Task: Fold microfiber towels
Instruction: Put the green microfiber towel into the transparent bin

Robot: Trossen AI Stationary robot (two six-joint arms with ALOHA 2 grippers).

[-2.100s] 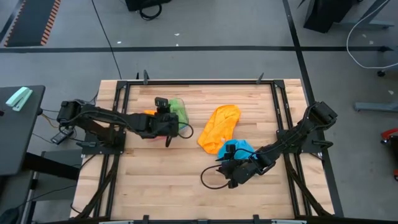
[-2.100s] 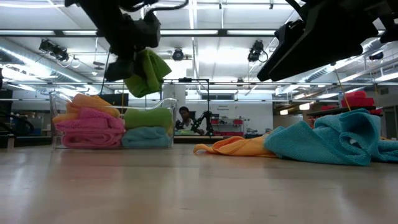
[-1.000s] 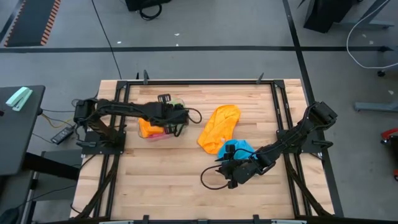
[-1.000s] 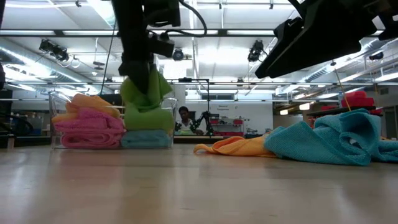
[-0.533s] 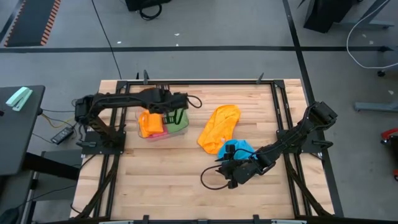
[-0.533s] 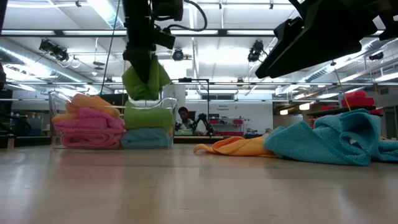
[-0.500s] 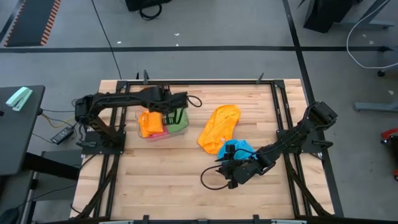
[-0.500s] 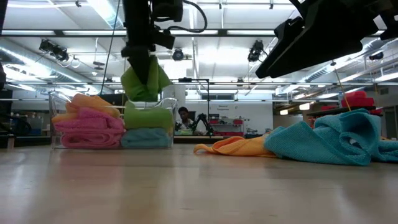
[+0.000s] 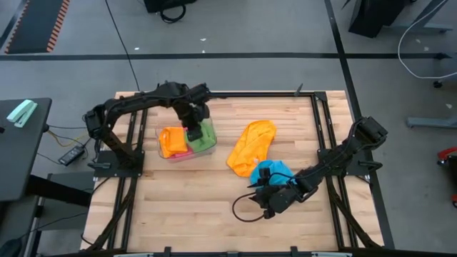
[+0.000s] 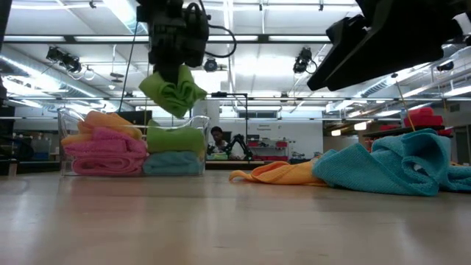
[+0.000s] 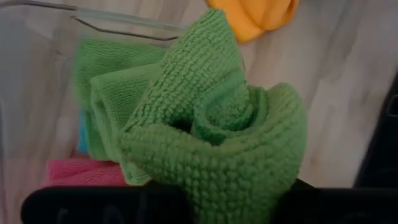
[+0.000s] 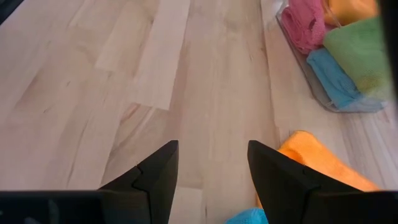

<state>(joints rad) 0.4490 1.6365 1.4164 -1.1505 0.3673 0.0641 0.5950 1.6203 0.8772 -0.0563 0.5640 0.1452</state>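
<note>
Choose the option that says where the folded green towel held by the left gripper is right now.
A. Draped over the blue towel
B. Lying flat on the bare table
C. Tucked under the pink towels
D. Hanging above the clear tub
D: the left gripper holds the green towel in the air above the clear tub.

Two green towels (image 10: 174, 90), two orange (image 9: 252, 145), two blue (image 10: 394, 168), two pink (image 10: 107, 152), one tub (image 9: 163, 154), two arms (image 9: 335, 158).
</note>
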